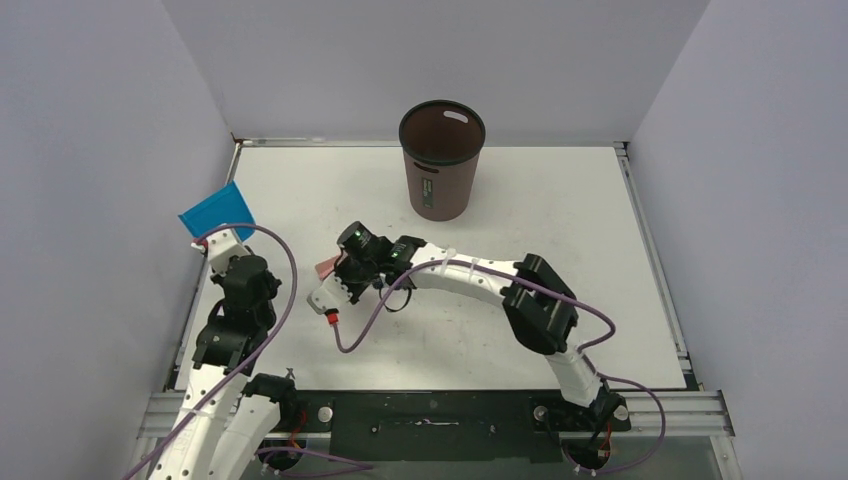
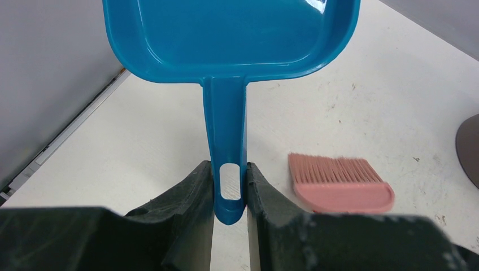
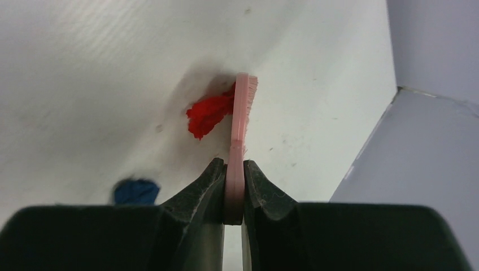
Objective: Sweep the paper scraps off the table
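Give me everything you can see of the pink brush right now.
The pink brush looks plastic: a flat rounded back with short pink bristles. The right gripper is shut on its handle, seen edge-on from that wrist. Its bristle end seems to meet the table, and a red paper scrap sits against one side.
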`<action>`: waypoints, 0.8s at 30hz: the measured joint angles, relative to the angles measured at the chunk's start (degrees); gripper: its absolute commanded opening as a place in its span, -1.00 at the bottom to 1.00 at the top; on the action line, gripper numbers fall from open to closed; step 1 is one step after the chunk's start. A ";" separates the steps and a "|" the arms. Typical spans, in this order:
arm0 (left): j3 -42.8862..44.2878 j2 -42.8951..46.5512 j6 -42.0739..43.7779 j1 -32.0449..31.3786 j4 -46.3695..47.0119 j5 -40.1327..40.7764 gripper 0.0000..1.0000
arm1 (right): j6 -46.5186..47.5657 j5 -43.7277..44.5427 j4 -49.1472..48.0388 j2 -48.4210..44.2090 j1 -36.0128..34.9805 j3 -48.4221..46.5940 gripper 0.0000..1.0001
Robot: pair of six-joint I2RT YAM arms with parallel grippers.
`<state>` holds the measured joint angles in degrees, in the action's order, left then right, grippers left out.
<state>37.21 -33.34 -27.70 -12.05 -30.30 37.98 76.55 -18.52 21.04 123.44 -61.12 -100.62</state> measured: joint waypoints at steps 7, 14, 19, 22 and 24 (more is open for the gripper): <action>-0.33 -1.68 2.25 -0.50 1.25 -3.32 -1.00 | -1.77 0.44 11.96 -12.90 -0.11 12.55 -0.89; 0.74 -9.27 4.92 -0.87 2.34 -11.15 -1.00 | -4.46 1.73 19.58 -26.38 0.61 23.43 -0.89; 6.95 -16.85 5.92 -6.25 -0.94 -17.33 -1.00 | -6.82 1.70 24.63 -35.39 6.05 28.52 -0.89; 12.70 -20.85 5.84 -14.03 -4.02 -18.67 -1.00 | -7.04 2.32 26.51 -42.01 11.34 32.74 -0.89; 16.57 -23.12 5.62 -19.43 -6.43 -19.82 -1.00 | -7.82 2.73 27.56 -46.60 14.82 35.32 -0.89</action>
<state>53.78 -56.47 -22.09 -31.48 -36.73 18.15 68.73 -15.79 48.60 76.84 -46.30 -65.30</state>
